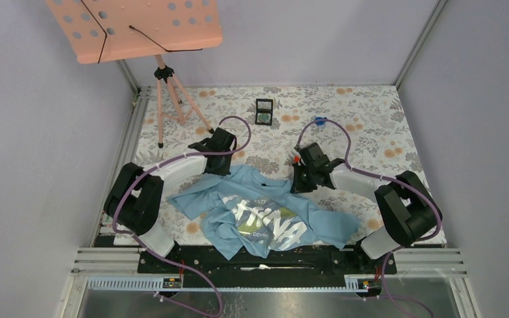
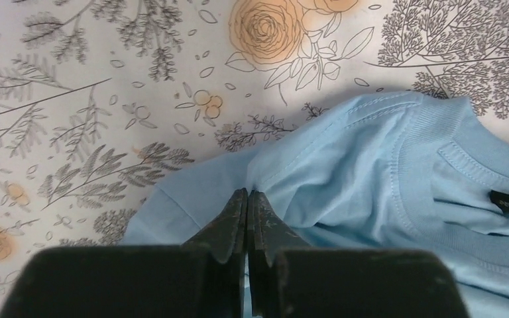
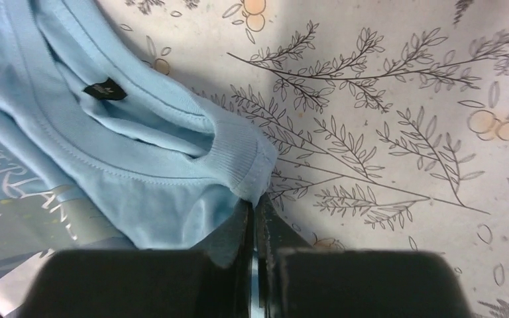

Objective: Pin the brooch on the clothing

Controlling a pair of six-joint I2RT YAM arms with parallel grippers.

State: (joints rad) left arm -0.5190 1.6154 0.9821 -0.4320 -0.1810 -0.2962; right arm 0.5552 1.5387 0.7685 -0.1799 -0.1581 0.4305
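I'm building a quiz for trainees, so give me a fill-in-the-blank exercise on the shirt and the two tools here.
1. The T-shirt is light ___.
2. The left tool is ___ (open or shut) on the shirt's fabric.
3. The right tool grips the shirt at its ___.
4. The little tag sewn inside the shirt is ___.
Missing words: blue; shut; collar; black.

A salmon-pink perforated music stand (image 1: pixel 139 26) on a thin tripod is standing at the upper left of the frame, its feet resting on the white floral-printed desk (image 1: pixel 371 119). A small black square case (image 1: pixel 264 104) is lying open at upper centre. A tiny blue trinket (image 1: pixel 319 121) is sitting to its right, and a small red part of the right tool is showing lower, near the centre.
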